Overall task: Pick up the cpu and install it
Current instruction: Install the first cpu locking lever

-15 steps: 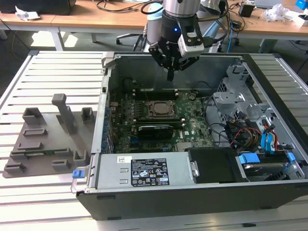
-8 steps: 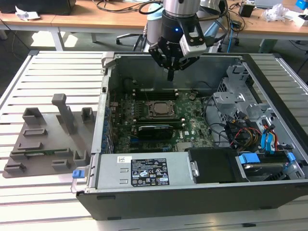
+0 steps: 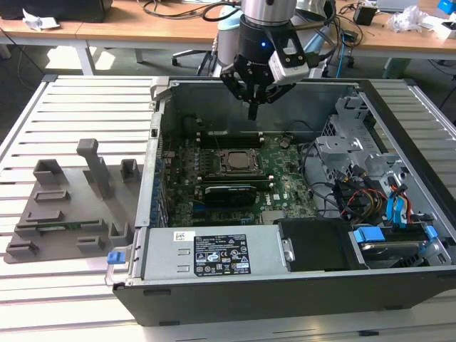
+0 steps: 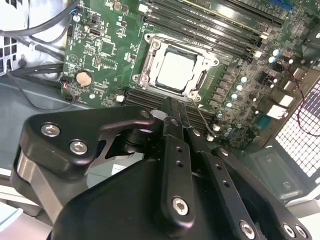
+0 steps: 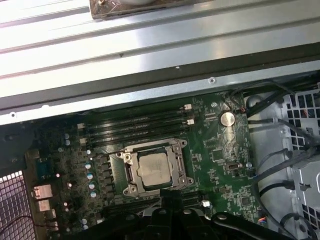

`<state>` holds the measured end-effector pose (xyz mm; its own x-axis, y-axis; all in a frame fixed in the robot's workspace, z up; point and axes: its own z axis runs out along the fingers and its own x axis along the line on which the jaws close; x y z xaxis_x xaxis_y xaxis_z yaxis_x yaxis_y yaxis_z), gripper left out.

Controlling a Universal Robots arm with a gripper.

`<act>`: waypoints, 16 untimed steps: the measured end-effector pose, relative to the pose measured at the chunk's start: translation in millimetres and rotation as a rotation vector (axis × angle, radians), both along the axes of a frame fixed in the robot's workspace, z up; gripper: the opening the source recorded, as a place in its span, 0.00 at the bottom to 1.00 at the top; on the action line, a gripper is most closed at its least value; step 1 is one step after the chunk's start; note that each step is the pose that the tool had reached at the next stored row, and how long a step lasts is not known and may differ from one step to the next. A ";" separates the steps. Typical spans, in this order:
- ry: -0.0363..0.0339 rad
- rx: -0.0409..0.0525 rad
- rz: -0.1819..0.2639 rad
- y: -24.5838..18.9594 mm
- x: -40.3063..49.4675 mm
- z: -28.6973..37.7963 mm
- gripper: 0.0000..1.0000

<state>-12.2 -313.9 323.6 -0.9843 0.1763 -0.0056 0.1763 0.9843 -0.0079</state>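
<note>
The cpu point(image 4: 176, 70), a flat square with a matte silvery top, lies seated in the steel socket frame point(image 4: 150, 65) on the green motherboard point(image 4: 102, 47). Above hangs the black gripper point(image 4: 173, 107), its 2 slim fingers pressed together (matte, bolted links behind).

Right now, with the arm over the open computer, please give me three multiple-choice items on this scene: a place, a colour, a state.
1. Where is the cpu? A between the jaws; B inside the socket frame on the motherboard; C outside that frame, on the bare board.
2. What colour is the motherboard? A red; B white; C green.
3. How is the gripper? A shut and empty above the board; B shut on the cpu; C wide open.
Answers: 1 B, the silvery chip sits within the frame in both wrist views; 2 C, the board is green throughout; 3 A, the jaws meet with nothing between them.
</note>
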 end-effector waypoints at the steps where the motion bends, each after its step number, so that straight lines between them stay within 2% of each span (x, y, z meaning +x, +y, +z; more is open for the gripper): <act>1: 0.0000 0.0000 0.009 0.0 0.0 0.0 0.11; 16: 0.0000 0.0000 0.113 0.0 0.0 0.0 0.11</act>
